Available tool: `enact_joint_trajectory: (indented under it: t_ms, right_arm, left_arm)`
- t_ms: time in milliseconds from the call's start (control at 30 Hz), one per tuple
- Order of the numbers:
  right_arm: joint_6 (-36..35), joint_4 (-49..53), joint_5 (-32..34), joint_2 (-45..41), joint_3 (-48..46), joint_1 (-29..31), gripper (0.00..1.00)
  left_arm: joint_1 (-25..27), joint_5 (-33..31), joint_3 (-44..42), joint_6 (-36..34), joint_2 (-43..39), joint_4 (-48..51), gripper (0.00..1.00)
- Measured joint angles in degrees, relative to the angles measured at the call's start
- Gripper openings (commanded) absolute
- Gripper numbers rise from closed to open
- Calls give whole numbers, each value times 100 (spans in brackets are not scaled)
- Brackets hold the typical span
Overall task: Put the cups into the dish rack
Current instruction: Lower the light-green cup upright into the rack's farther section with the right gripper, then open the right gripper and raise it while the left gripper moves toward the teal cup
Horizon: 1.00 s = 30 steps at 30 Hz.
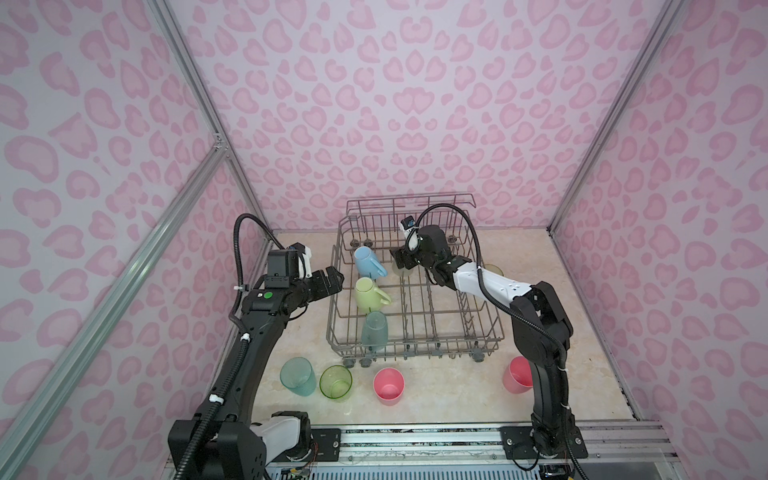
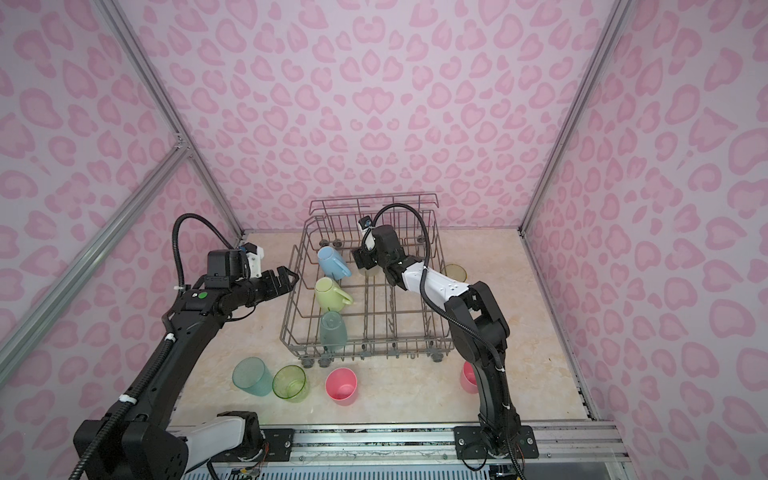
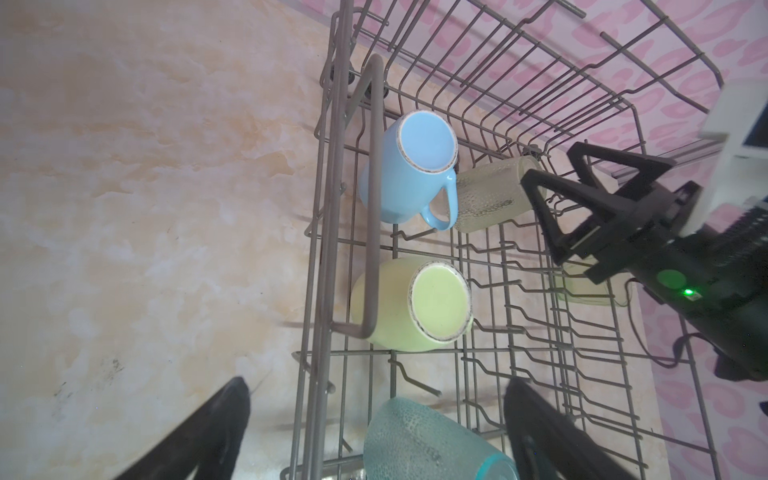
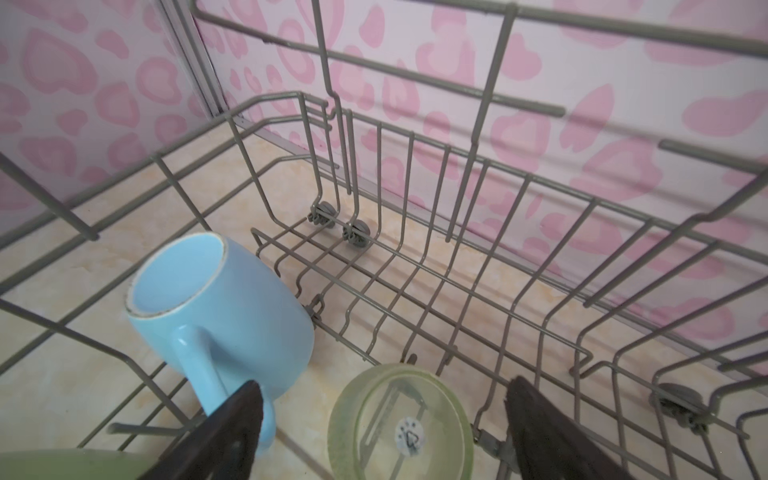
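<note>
The grey wire dish rack (image 1: 436, 344) holds a light-blue mug (image 1: 368, 262), a pale-yellow mug (image 1: 370, 295) and a teal cup (image 1: 375, 330) in its left row, all bottom-up. My right gripper (image 4: 384, 384) is open inside the rack. A pale greyish-beige cup (image 4: 399, 424) stands bottom-up between its fingers, with a gap on each side. My left gripper (image 3: 378, 384) hovers open and empty over the rack's left rim (image 3: 332, 208). On the table in front stand a teal cup (image 1: 297, 376), a lime-green cup (image 1: 336, 383) and two pink cups (image 1: 388, 386) (image 1: 517, 374).
A pale yellowish cup (image 1: 494, 270) stands on the table behind my right arm, beyond the rack's right side. Pink patterned walls close in the left, back and right. The arm bases sit on a metal rail (image 1: 415, 440) at the front edge.
</note>
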State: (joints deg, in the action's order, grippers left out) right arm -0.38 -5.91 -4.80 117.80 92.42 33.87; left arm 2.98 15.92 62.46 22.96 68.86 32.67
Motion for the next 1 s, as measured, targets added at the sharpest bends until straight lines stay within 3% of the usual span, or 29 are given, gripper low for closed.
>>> enact_joint_trajectory:
  t_ms: [433,700,1000]
  right_arm:
    - [581,826,348,-1718,-776,-24,85]
    - [688,1615,365,-2435,-1475,-52,83]
    - [1003,1810,634,-4017,-2688,109,82]
  left_arm:
    - [-2,-662,-59,378,140,251,100]
    - [-2,-1283,-166,1069,-208,1161,96]
    - [-2,-2026,243,1467,-662,2356,92]
